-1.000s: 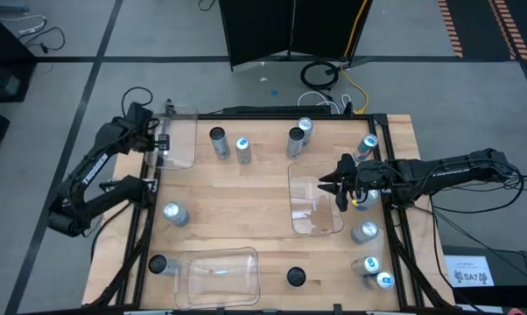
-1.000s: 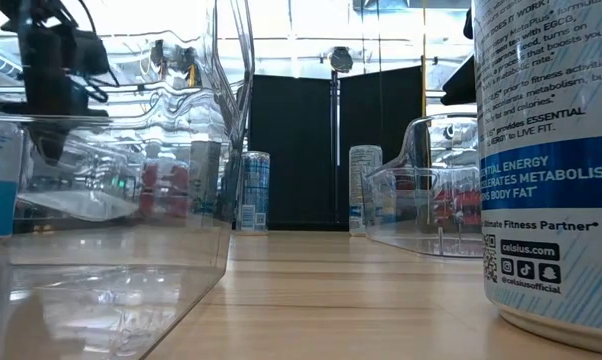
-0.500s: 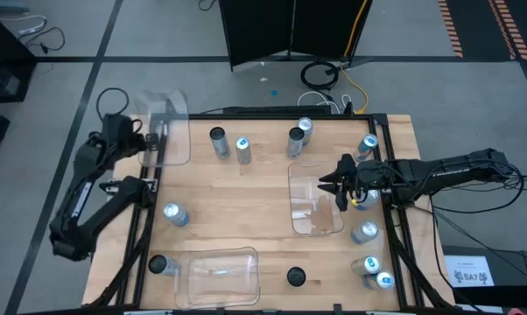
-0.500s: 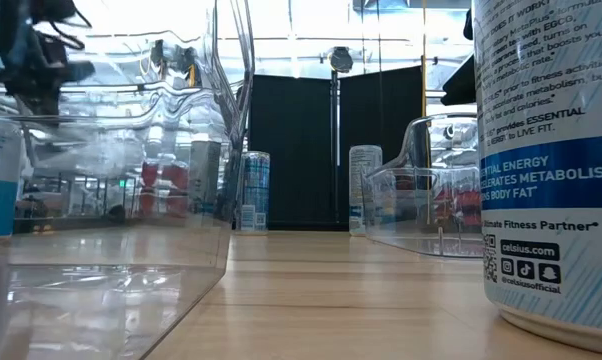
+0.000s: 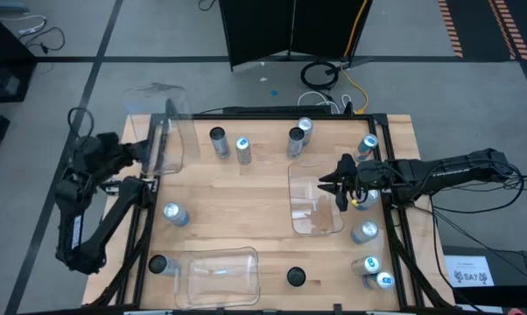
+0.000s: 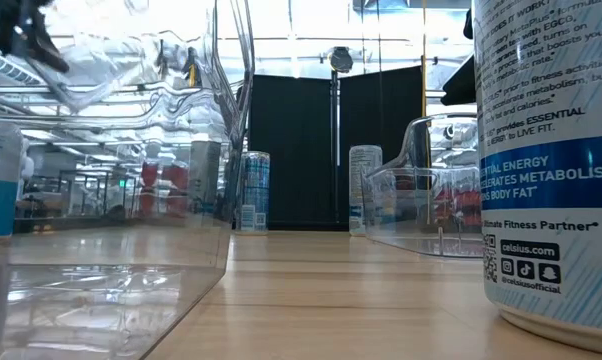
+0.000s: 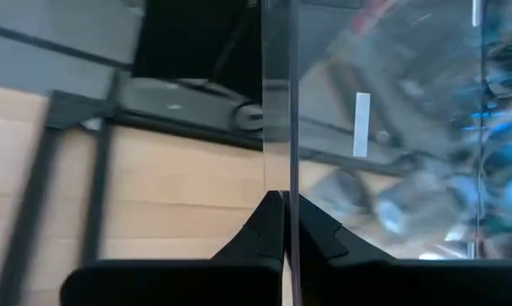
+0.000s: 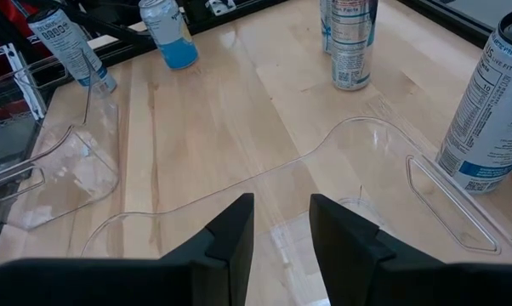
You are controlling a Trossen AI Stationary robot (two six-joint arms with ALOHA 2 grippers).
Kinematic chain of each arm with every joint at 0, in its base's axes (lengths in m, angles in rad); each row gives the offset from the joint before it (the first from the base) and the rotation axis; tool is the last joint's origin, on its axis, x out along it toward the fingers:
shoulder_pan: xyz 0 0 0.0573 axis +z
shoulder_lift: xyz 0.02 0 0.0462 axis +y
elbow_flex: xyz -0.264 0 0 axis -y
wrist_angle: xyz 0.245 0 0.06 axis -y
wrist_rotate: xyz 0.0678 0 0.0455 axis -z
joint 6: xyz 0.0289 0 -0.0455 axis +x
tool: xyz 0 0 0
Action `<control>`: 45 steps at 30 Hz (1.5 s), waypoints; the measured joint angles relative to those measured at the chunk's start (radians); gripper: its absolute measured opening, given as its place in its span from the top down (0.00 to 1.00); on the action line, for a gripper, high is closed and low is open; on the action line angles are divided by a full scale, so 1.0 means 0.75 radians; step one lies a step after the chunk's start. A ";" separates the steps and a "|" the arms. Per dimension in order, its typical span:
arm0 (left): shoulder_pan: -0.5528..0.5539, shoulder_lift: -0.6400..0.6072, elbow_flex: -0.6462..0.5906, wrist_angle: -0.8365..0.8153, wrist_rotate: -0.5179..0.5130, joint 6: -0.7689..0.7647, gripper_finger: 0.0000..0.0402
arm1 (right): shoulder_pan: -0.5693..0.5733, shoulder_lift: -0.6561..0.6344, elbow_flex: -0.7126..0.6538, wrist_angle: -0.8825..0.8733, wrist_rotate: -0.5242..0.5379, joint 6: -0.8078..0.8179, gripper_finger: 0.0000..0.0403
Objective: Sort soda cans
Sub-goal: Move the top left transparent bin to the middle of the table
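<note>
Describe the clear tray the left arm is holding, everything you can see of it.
The clear tray is a see-through plastic bin with rounded corners and thin walls. It is tipped up on edge, overhanging the table's far left corner. The left tool is shut on one thin wall of it, a finger on each side. No can shows inside it.

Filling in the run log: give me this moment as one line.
left gripper: shut on clear tray, tilted at table's left edge | right gripper: open, above second tray | soda cans: none held
</note>
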 joint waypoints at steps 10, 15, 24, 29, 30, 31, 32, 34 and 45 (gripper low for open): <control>0.141 -0.190 0.055 0.018 0.267 -0.125 0.98 | 0.000 0.000 0.000 0.000 -0.003 0.054 0.73; 0.252 -0.170 0.058 0.183 0.553 -0.128 0.98 | 0.000 0.000 0.000 0.001 -0.004 0.100 0.73; 0.247 -0.138 0.059 0.320 0.618 -0.177 0.98 | 0.000 0.000 0.000 0.008 -0.004 0.156 0.73; 0.255 -0.059 0.057 0.256 0.612 -0.076 0.98 | 0.000 0.000 0.000 0.082 -0.005 0.152 0.73; 0.261 -0.041 0.055 0.257 0.611 -0.059 0.98 | 0.000 0.001 0.000 0.101 -0.005 0.145 0.73; 0.268 -0.026 0.053 0.259 0.609 -0.050 0.98 | 0.000 0.000 0.000 0.115 -0.005 0.140 0.73; 0.273 -0.011 0.052 0.260 0.608 -0.041 0.98 | 0.000 0.000 0.000 0.127 -0.005 0.137 0.73; 0.285 0.015 0.052 0.265 0.604 -0.012 0.98 | 0.000 0.001 0.000 0.148 -0.005 0.126 0.73; 0.293 0.131 0.051 0.274 0.437 0.171 0.99 | 0.000 0.001 0.000 0.160 -0.004 0.094 0.73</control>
